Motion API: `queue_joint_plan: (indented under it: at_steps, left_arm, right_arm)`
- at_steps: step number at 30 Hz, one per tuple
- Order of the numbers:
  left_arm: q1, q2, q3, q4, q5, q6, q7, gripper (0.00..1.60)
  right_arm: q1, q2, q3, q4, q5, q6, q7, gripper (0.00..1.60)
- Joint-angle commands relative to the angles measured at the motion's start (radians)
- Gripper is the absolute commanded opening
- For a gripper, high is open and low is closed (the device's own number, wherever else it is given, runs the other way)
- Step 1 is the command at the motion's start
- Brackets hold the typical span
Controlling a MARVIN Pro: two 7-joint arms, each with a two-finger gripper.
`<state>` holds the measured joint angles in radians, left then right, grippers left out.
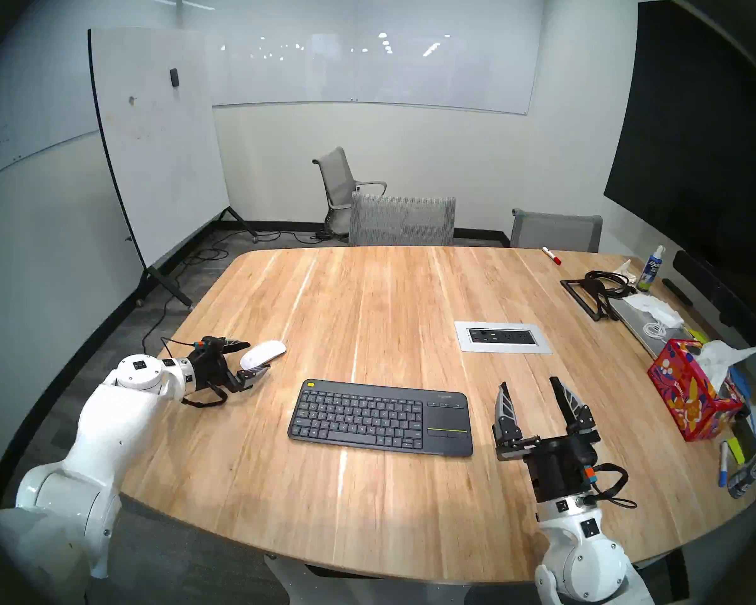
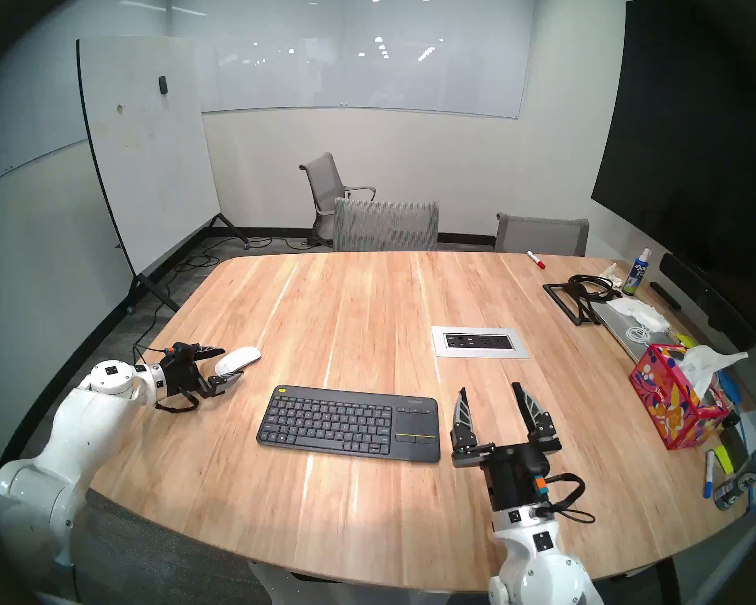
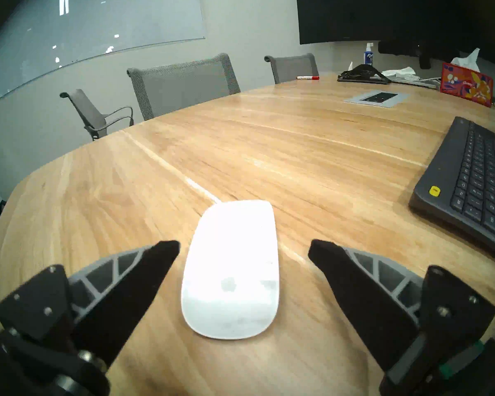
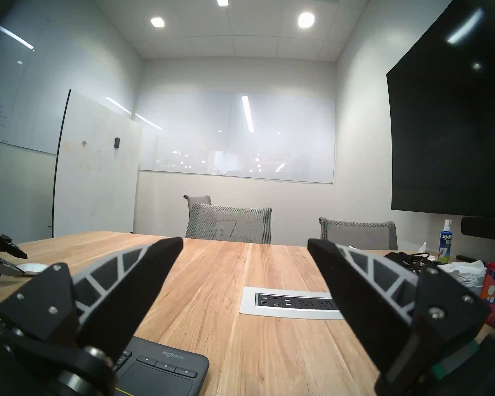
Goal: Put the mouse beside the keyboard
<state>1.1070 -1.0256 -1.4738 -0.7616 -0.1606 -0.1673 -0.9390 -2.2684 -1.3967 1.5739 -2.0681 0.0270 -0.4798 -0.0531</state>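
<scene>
Where left gripper [image 3: 244, 248] gapes — mouse [image 3: 232, 269] between, untouched.

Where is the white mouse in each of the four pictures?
Head stereo left: the mouse lies left of centre, between open gripper fingers.
Head stereo right: left of centre.
Left wrist: bottom centre.
Right wrist: far left edge.
Shared landmark: the keyboard, in all four.
</scene>
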Motion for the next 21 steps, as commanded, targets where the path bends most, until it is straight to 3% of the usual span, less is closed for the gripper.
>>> queue_joint_plan:
  at_steps: [1,18,19,20,21]
  left_arm:
    - [-0.046,-0.005,0.005,0.009,0.004,0.021,-0.004,1.60]
    - [-0.027,-0.017,0.029,0.041,0.022,0.055,-0.014,1.60]
    - [-0.027,-0.019,0.030,0.042,0.023,0.054,-0.013,1.36]
    - [-0.028,-0.020,0.031,0.043,0.024,0.050,-0.012,0.74]
    - [-0.033,-0.022,0.033,0.054,0.023,0.042,-0.021,0.00]
  right_arm:
    - [0.001,0.000,-0.002,-0.018,-0.001,-0.002,0.001,1.60]
    - [0.000,0.000,-0.002,-0.018,-0.001,-0.001,0.002,1.60]
    - [0.000,0.000,-0.002,-0.018,-0.001,-0.001,0.002,1.60]
    - [0.000,0.000,-0.002,-0.018,-0.001,-0.001,0.002,1.60]
    - [0.000,0.000,-0.002,-0.018,-0.001,-0.001,0.002,1.60]
